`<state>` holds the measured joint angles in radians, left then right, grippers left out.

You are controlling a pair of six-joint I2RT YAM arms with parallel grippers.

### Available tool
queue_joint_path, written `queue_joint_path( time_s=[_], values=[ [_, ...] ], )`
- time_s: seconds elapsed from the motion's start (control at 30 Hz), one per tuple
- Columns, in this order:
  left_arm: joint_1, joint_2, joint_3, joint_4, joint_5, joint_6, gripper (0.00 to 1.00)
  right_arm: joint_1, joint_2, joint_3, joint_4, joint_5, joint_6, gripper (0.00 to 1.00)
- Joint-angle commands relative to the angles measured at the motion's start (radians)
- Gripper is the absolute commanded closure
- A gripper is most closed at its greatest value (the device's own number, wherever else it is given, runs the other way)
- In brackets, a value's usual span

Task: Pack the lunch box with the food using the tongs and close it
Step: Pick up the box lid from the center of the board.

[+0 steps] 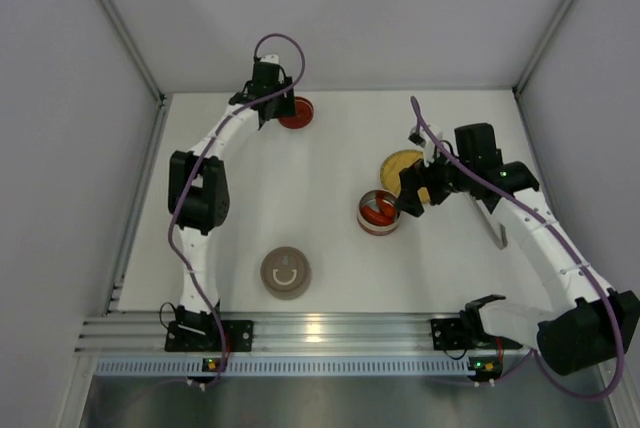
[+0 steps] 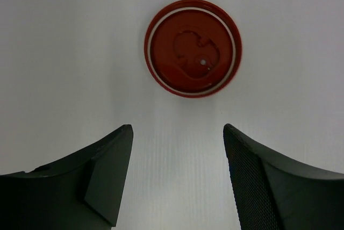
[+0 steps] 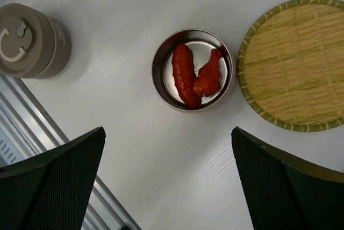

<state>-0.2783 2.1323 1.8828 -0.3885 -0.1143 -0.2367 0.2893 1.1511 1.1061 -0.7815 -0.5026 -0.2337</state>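
Observation:
The lunch box is a round steel tin (image 3: 193, 70) with a red band (image 1: 380, 214) at mid table. Two elongated red food pieces (image 3: 184, 75) lie inside it. Its red lid (image 2: 192, 48) lies flat at the far left of the table (image 1: 297, 113). My left gripper (image 2: 177, 128) hangs open just short of that lid, nothing between its fingers. My right gripper (image 3: 167, 130) stands open above the table, just right of the tin, and holds nothing. The grey tongs (image 1: 498, 232) lie on the table partly under my right arm.
A round yellow woven plate (image 3: 297, 63) lies bare beside the tin, on its right in the wrist view. A beige lidded round container (image 1: 286, 272) stands near the front rail (image 1: 320, 330). White walls close in the table.

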Motion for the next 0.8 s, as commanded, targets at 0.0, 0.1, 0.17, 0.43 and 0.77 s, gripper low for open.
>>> queue_joint_path(
  time_s=[0.0,0.1,0.17,0.43,0.77],
  values=[
    [0.005,0.125,0.143,0.030,-0.232,-0.176,0.27,-0.032,0.001,-0.003,0.073,-0.022,0.004,0.01],
    [0.010,0.191,0.186,0.100,-0.255,-0.179,0.27,-0.050,-0.001,-0.015,0.062,-0.027,-0.006,0.01],
    [0.013,0.219,0.200,0.126,-0.271,-0.174,0.28,-0.059,-0.002,-0.020,0.053,-0.034,-0.013,0.01],
    [0.036,0.339,0.260,0.094,-0.274,-0.197,0.35,-0.099,-0.004,-0.038,0.048,-0.062,-0.032,0.01],
    [0.057,0.353,0.246,0.017,-0.160,-0.210,0.59,-0.105,-0.010,-0.035,0.041,-0.077,-0.038,0.00]
  ],
)
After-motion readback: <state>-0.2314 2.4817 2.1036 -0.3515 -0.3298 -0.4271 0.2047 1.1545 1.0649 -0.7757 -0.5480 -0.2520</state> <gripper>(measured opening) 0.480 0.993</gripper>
